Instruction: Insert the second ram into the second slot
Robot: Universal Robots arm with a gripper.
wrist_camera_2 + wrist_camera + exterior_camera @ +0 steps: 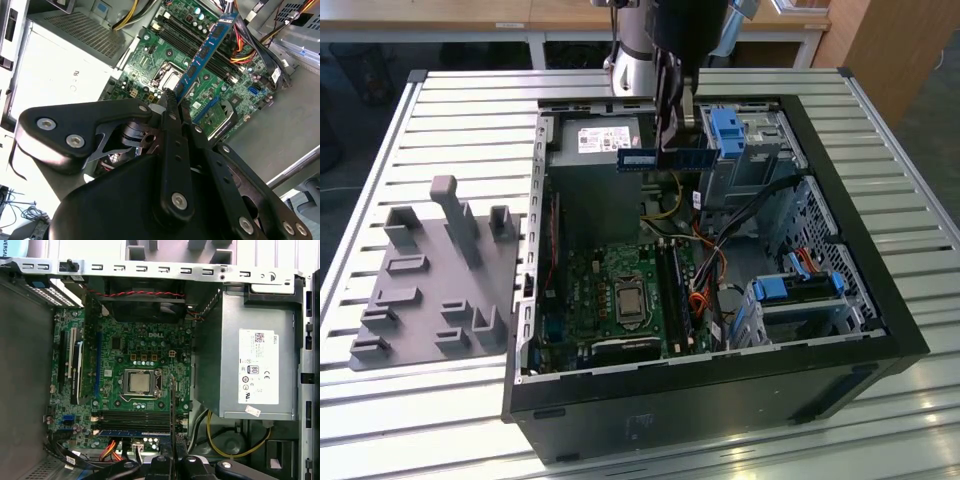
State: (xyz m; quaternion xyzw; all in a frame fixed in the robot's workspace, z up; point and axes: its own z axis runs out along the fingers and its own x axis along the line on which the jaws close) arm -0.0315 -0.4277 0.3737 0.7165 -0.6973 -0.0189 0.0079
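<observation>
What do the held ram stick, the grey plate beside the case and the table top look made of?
The second ram, clamped in the gripper: blue circuit board, likely fibreglass laminate, matte, carrying dark chips. The grey plate: probably plastic, uniformly dull, no glint. The table: likely aluminium, pale ribbed slats with a soft sheen.

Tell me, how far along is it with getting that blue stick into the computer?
Done: the second ram is picked up, clamped in the gripper. In hand: the gripper holds the stick in the air above the open computer case, over the motherboard. Left: the stick is not yet in any of the memory slots, and in the exterior view it hangs well clear of them.
</observation>
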